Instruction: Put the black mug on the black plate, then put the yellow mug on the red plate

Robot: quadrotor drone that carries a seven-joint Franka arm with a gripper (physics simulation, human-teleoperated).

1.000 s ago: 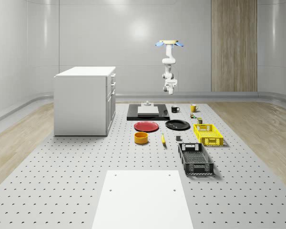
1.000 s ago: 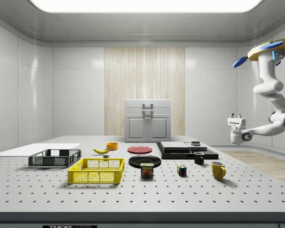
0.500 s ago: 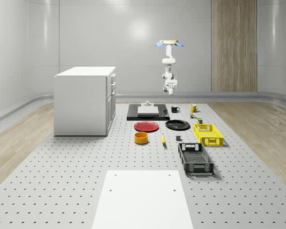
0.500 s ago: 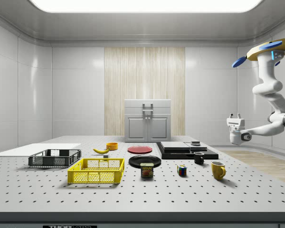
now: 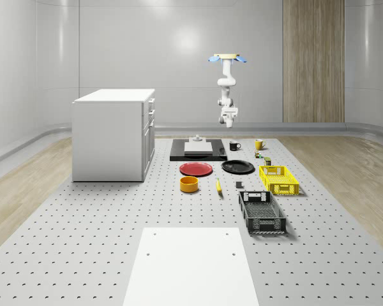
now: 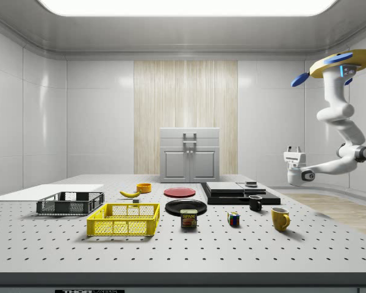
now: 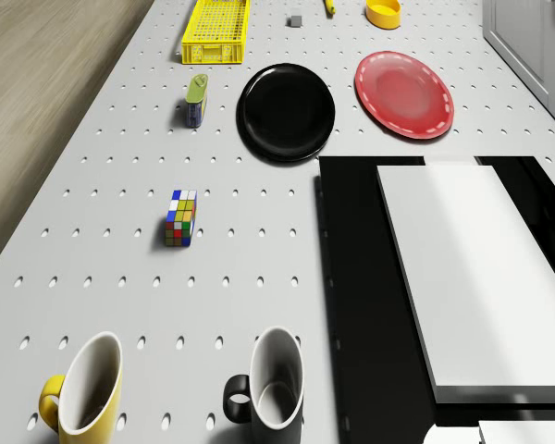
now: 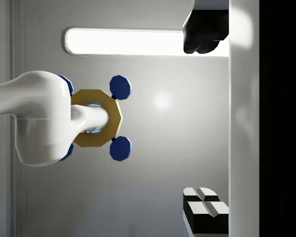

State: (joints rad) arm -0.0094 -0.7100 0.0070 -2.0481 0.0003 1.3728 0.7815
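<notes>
Mugs stood upright near each other: black mug [image 7: 270,392], yellow mug [image 7: 85,384]. Drone [image 6: 334,63] hovered high beyond them, gripper [image 6: 293,152] pointing upward. Jaw state could not be told.

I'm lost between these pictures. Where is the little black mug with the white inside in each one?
Whole-scene view: the black mug with white inside stands at the table's far end, right of the black slab.
Side view: it stands in front of that slab's right end.
Drone view: beside the slab's edge.
Shared landmark: the yellow mug next to it.
</notes>
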